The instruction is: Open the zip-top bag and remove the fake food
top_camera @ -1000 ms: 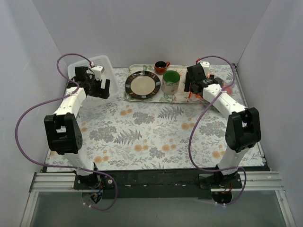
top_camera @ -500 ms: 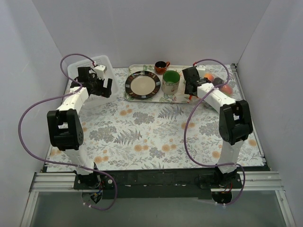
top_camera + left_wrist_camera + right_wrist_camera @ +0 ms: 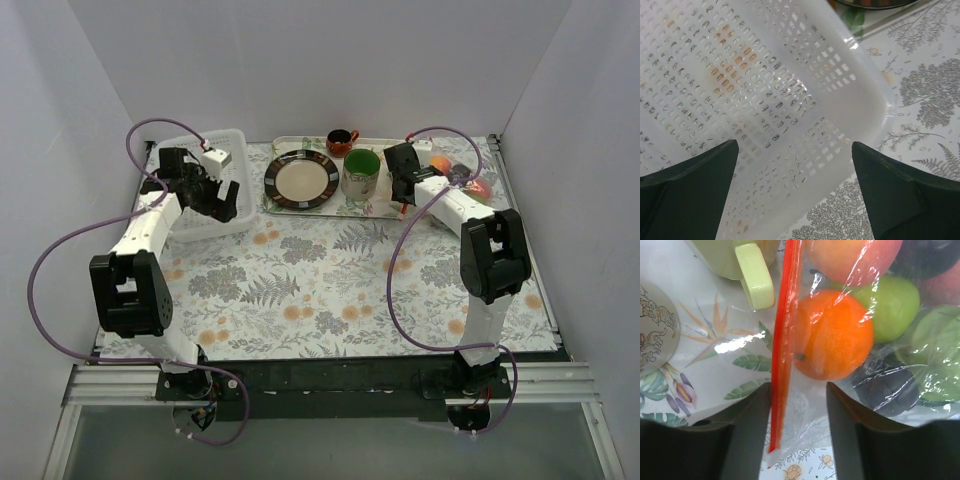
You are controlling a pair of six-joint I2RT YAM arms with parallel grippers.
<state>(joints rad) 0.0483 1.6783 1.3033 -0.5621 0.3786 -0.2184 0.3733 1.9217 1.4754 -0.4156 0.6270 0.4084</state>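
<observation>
We are setting the grasp: our right gripper (image 3: 798, 432), half open and empty, straddles the red strip (image 3: 785, 330) of the zip-top bag (image 3: 867, 357) and is already closing.

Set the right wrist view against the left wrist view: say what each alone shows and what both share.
Right wrist only: the zip-top bag with its red zip strip, holding an orange, a green apple and other fake food, beside a mug handle. Left wrist only: the white lattice basket. Both: open jaws at the bottom edge and some floral tablecloth.
</observation>
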